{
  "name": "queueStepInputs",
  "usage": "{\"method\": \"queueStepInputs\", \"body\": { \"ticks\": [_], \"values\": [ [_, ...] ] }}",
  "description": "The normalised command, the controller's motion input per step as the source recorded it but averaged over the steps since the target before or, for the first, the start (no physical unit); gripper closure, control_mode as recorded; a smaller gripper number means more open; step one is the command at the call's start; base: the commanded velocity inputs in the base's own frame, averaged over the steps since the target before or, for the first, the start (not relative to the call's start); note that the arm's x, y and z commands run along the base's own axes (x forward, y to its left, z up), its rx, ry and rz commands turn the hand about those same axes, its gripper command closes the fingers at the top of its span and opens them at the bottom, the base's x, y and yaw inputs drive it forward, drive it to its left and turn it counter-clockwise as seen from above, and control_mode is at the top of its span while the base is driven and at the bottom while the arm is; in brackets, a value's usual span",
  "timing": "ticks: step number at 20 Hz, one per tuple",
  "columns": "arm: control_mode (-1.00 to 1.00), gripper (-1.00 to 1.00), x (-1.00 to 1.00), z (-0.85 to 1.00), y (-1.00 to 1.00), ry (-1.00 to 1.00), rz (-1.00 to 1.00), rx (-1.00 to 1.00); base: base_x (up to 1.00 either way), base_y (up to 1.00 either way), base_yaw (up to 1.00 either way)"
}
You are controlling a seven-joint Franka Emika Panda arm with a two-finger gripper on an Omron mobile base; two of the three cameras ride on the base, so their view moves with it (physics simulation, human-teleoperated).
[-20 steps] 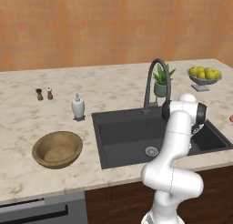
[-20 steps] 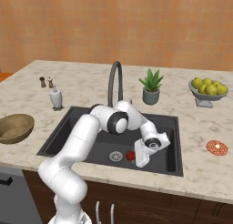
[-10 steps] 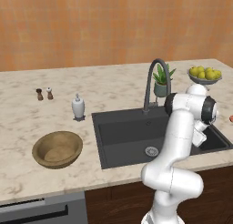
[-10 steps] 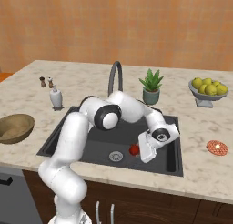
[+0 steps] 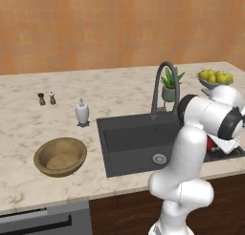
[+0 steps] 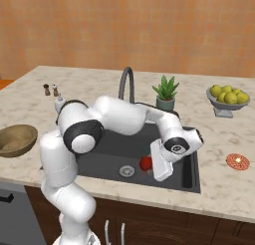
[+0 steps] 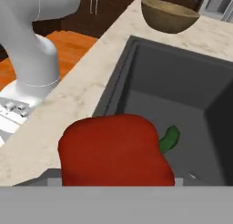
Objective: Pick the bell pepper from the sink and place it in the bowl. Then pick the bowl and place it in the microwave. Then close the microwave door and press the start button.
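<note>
**Pepper held in the hand, low in the sink**

I have the gripper [image 6: 155,165] down inside the sink [image 6: 189,175], jaws closed and holding the bell pepper. The bell pepper [image 7: 116,150] sits between the fingertips, off the basin floor, its green stem pointing off to one side. The faucet [image 6: 126,81] arches behind the arm. The wooden bowl [image 5: 60,155] waits well apart on the counter [image 5: 28,129], past the soap dispenser [image 5: 82,112].

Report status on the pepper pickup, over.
Tool closed, down in the sink. Bell pepper gripped in it. Bowl waiting on the counter.
</note>
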Motion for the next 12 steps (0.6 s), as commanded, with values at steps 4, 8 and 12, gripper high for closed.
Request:
{"method": "queueStepInputs", "body": {
  "ticks": [4, 8, 12],
  "values": [
    [-1.00, 1.00, -0.75, 1.00, 0.18, -0.13, -0.09, -0.04, 0.00, 0.00, 0.00],
    [-1.00, 1.00, -0.65, 0.86, 0.49, -0.12, -0.14, -0.01, 0.00, 0.00, 0.00],
    [-1.00, 1.00, -0.50, 0.73, 0.75, -0.04, -0.14, -0.09, 0.00, 0.00, 0.00]
  ]
}}
